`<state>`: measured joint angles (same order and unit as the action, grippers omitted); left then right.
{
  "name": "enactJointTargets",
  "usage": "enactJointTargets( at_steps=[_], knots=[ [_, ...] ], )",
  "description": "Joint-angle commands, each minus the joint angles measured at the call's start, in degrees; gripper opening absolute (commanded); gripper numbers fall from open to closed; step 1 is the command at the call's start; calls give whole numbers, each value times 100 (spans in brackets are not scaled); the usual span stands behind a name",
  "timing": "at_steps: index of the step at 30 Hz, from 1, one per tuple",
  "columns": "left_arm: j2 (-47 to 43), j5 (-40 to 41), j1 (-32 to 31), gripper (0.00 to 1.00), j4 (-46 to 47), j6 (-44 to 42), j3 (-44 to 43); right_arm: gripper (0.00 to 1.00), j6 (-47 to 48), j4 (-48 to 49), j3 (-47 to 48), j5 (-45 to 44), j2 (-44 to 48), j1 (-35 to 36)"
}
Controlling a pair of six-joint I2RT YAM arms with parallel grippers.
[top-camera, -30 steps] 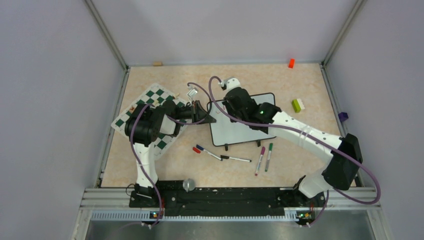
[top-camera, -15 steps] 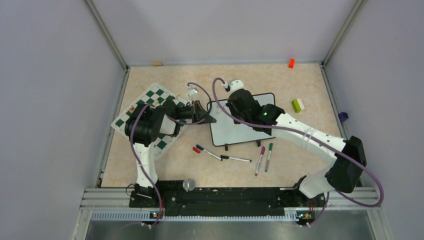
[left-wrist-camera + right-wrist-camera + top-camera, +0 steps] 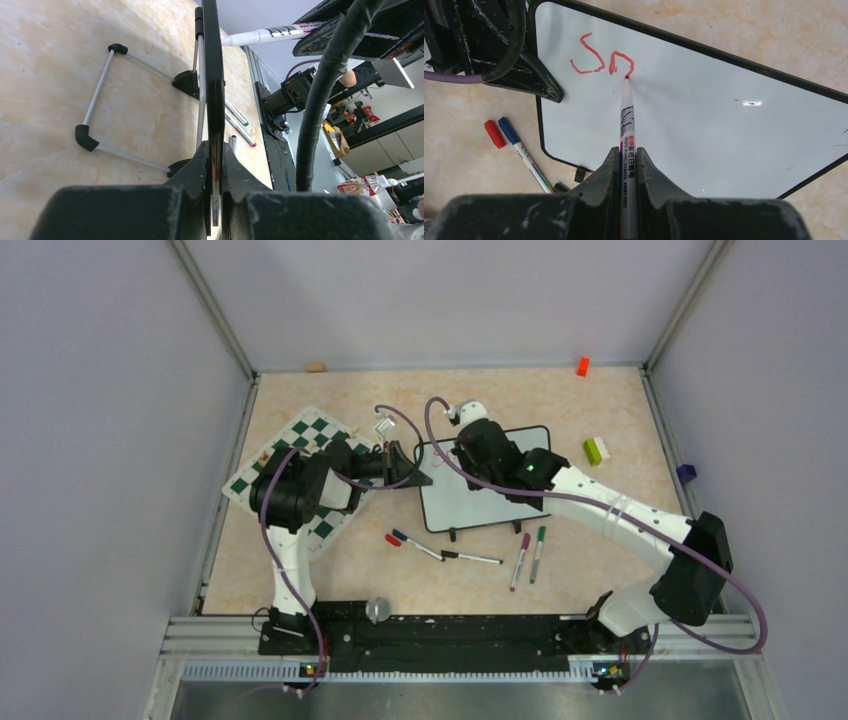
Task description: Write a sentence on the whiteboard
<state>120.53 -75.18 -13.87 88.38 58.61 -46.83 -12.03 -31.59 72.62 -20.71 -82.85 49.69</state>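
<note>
The whiteboard (image 3: 470, 505) lies on its feet mid-table; its face fills the right wrist view (image 3: 704, 120) and it is edge-on in the left wrist view (image 3: 214, 75). My left gripper (image 3: 412, 478) (image 3: 215, 150) is shut on the board's left edge. My right gripper (image 3: 462, 440) (image 3: 627, 155) is shut on a red whiteboard marker (image 3: 627, 120), whose tip touches the board. The sentence (image 3: 601, 60) is red strokes at the board's upper left: an "s" and a first arch ending at the tip. The marker also shows in the left wrist view (image 3: 270, 35).
A green-and-white chess mat (image 3: 300, 455) lies under the left arm. Loose markers lie in front of the board: blue (image 3: 415, 543) with a loose red cap (image 3: 494, 133) beside it, black (image 3: 472, 558), purple (image 3: 520, 560), green (image 3: 537, 553). A green-white block (image 3: 596, 449) and an orange block (image 3: 582, 366) sit far right.
My right arm has shifted a little to the right over the board's upper left with the marker. The left arm and the board have not moved.
</note>
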Motion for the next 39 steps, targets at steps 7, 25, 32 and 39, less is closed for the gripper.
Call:
enactJointTargets(
  at_steps=[7, 25, 32, 39],
  knots=[
    [-53, -392, -41, 0, 443, 144, -29, 0, 132, 31, 305, -328, -144, -123],
    [-49, -387, -41, 0, 443, 151, -35, 0, 274, 36, 569, -317, -214, -323],
    [-56, -401, -46, 0, 443, 151, -38, 0, 259, -48, 469, -344, -92, -344],
    [-66, -397, -44, 0, 443, 150, -29, 0, 221, -108, 203, -392, 142, -339]
  ],
)
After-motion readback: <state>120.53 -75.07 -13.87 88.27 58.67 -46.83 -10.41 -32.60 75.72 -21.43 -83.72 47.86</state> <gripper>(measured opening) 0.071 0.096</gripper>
